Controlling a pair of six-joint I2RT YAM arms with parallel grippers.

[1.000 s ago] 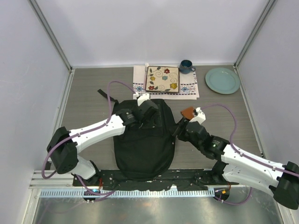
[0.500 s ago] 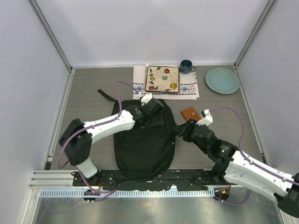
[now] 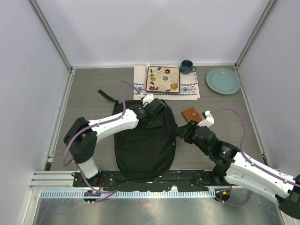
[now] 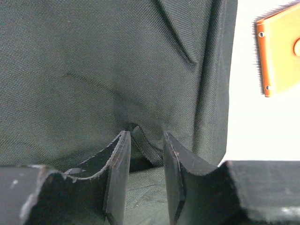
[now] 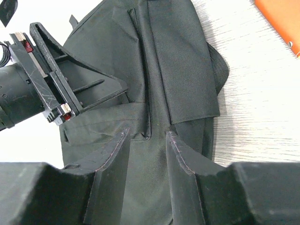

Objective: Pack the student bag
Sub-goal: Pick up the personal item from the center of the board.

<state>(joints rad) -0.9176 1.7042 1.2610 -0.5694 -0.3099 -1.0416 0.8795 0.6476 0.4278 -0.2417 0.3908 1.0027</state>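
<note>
The student bag lies flat mid-table, black and rounded, with a strap trailing at its upper left. My left gripper rests on the bag's upper part. In the left wrist view that left gripper has a raised fold of the bag fabric between its closing jaws. My right gripper sits at the bag's right edge. The right wrist view shows this gripper with its jaws closed in on the bag cloth beside a seam. An orange-brown flat case lies on the table just right of the bag.
At the back, a square flowered plate sits on a patterned cloth. Near it stand a dark blue mug and a pale green round plate. White walls close in the table on three sides.
My left gripper reached further over the bag's top and narrowed onto a fold. My right gripper hardly moved, staying at the bag's right edge.
</note>
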